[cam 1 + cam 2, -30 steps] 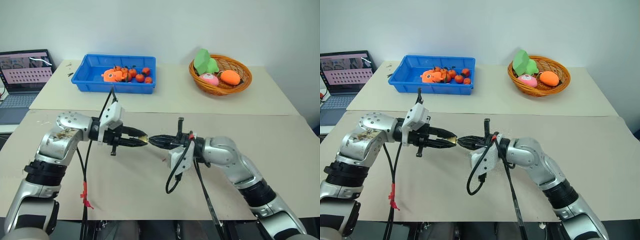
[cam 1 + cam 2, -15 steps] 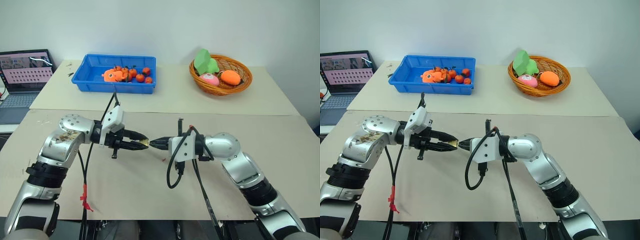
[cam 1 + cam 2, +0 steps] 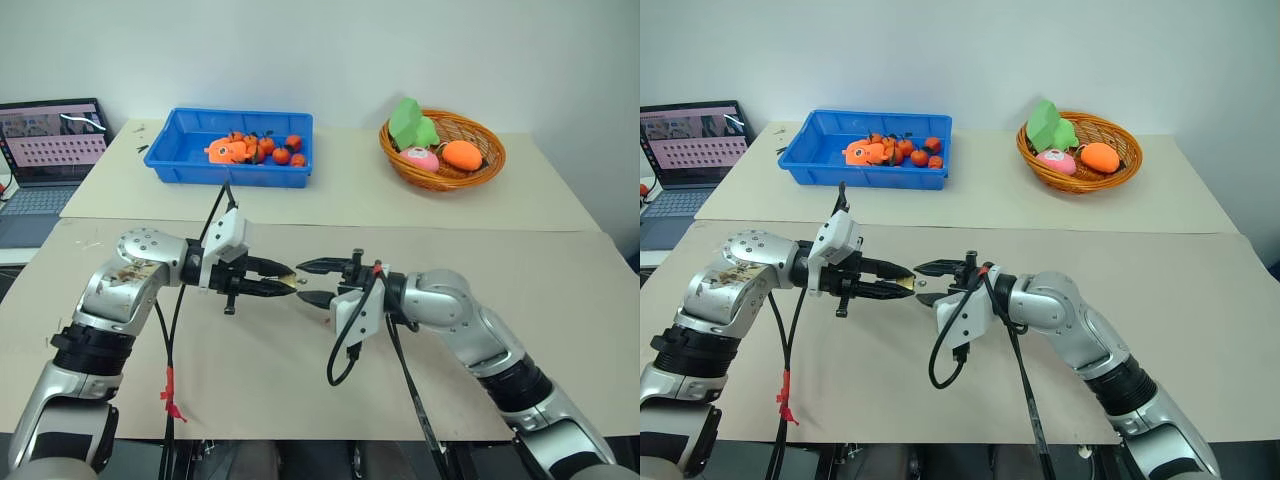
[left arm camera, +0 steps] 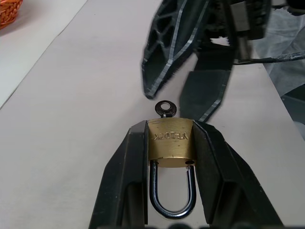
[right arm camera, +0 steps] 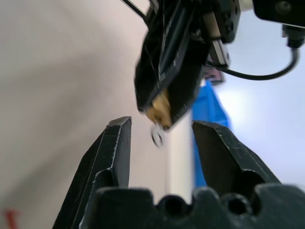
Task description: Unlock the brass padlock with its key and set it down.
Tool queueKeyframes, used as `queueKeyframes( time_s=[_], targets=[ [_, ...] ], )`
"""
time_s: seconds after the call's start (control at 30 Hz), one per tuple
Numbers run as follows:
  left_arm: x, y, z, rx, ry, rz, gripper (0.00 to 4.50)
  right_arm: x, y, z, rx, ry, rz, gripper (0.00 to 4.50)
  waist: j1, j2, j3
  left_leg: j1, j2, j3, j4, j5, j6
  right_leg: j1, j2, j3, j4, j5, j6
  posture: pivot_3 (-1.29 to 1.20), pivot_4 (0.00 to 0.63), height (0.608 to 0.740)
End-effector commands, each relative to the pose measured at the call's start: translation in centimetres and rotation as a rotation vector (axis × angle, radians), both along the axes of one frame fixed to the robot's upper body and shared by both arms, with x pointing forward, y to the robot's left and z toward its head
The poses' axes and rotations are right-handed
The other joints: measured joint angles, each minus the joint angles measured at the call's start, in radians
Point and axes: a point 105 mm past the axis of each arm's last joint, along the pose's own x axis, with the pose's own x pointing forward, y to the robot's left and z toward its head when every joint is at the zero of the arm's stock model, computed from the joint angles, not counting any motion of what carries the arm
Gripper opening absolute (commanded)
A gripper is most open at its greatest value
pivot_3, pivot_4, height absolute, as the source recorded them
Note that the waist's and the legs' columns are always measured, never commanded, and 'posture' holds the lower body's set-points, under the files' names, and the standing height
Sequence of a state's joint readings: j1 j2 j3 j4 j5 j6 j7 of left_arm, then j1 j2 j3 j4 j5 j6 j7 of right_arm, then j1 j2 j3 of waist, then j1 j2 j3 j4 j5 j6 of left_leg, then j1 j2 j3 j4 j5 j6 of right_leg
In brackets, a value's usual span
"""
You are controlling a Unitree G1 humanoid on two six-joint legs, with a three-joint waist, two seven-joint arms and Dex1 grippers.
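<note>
Our left fingers (image 4: 138,176) are clamped on both sides of the small golden-yellow brass padlock (image 4: 170,143), whose thin dark U-shaped shackle hangs back between them, one leg out of the body. The tiny key (image 4: 165,109), with its round dark head, sticks out of the padlock's far end. Our right fingers (image 5: 116,152) stand apart with nothing between them, one on either side of that key head without touching it.

We judge the padlock is unlocked: key in, shackle already sprung. Next we need to close on the key head; the head is tiny, so the aim must be fine.

Both arms reach toward the padlock from opposite sides, the left gripper (image 3: 283,281) and right gripper (image 3: 306,281) tip to tip above the beige worktop (image 3: 560,300).
</note>
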State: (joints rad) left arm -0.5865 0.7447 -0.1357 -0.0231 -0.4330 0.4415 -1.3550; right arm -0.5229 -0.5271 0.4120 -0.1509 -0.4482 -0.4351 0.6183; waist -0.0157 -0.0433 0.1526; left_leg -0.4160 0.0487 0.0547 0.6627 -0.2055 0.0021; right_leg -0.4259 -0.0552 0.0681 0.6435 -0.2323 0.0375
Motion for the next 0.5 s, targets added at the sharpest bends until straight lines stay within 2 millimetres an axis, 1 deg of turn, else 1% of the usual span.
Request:
queueKeyframes(
  time_s=[0.03,0.17,0.5],
  targets=[
    [-0.1,-0.2,1.4,-0.014,-0.055,-0.013,0.83,-0.6,0.5,1.5,0.029,-0.181,0.061,2.48,-0.001,0.0,0.0,0.0,0.0,0.0,0.0,0.0,0.0,0.0,0.0,0.0,0.0,0.0,0.0,0.0,0.15,0.74],
    [0.0,-0.1,1.5,-0.012,-0.058,-0.016,0.83,-0.7,1.0,2.1,0.043,-0.22,0.08,2.48,-0.004,0.0,0.0,0.0,0.0,0.0,0.0,0.0,0.0,0.0,0.0,0.0,0.0,0.0,0.0,0.0,0.15,0.74],
    [0.1,-0.2,1.5,-0.009,-0.065,-0.019,0.83,-0.9,1.8,1.8,0.037,-0.224,0.105,2.48,-0.003,0.0,0.0,0.0,0.0,0.0,0.0,0.0,0.0,0.0,0.0,0.0,0.0,0.0,0.0,0.0,0.15,0.74]
  ],
)
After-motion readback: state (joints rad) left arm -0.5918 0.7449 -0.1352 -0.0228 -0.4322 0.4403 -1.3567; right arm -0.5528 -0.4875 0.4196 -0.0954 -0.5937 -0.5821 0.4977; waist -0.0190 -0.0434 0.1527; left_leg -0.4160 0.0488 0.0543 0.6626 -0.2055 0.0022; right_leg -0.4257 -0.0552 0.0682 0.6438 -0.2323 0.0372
